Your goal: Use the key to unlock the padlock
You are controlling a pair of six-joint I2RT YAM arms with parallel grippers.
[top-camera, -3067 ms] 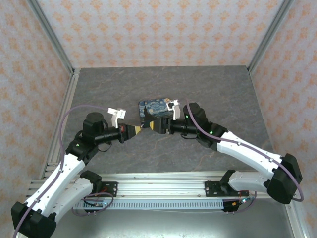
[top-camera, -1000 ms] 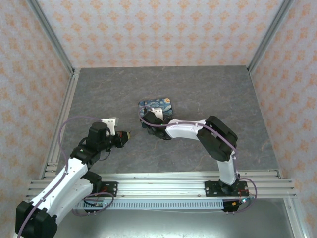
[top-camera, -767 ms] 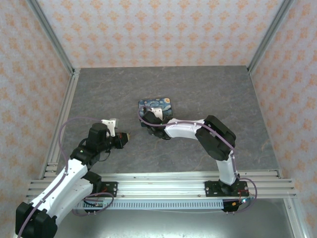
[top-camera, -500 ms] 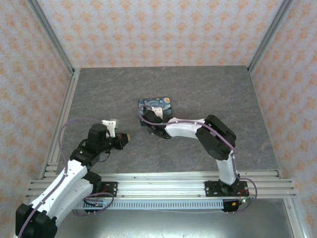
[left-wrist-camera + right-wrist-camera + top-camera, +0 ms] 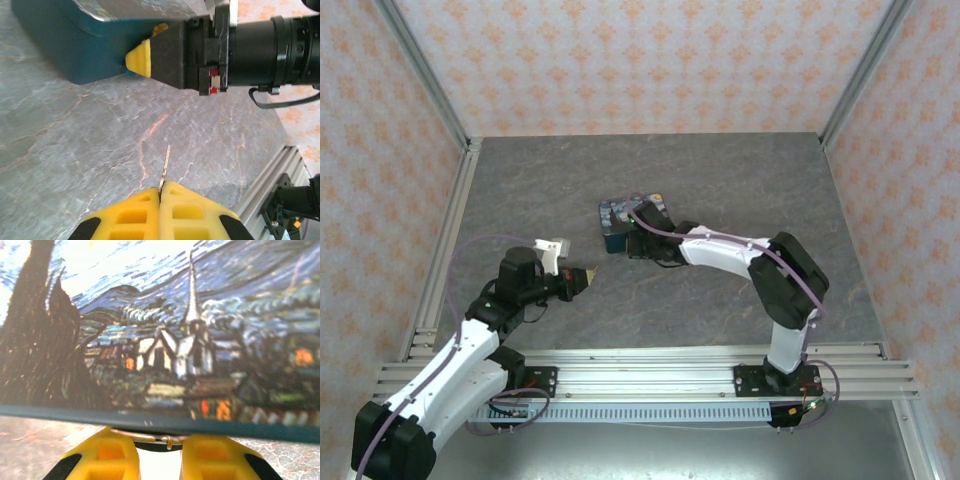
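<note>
Brass speck bottom centre, in the right hand (image 5: 159,452) at the box (image 5: 190,340), is probably the padlock (image 5: 168,441); can't tell if it's gripped. That arm just swung round; left hand (image 5: 160,192) stays clenched on the key (image 5: 165,161), well apart, so unlocking waits.

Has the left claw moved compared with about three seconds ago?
Yes. The left claw, pinching the key, has drawn back leftward and nearer the front rail, leaving a gap before the painted box.

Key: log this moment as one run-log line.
left gripper: shut on key | right gripper: nearly shut, at starry-night box edge | key: apart from box
</note>
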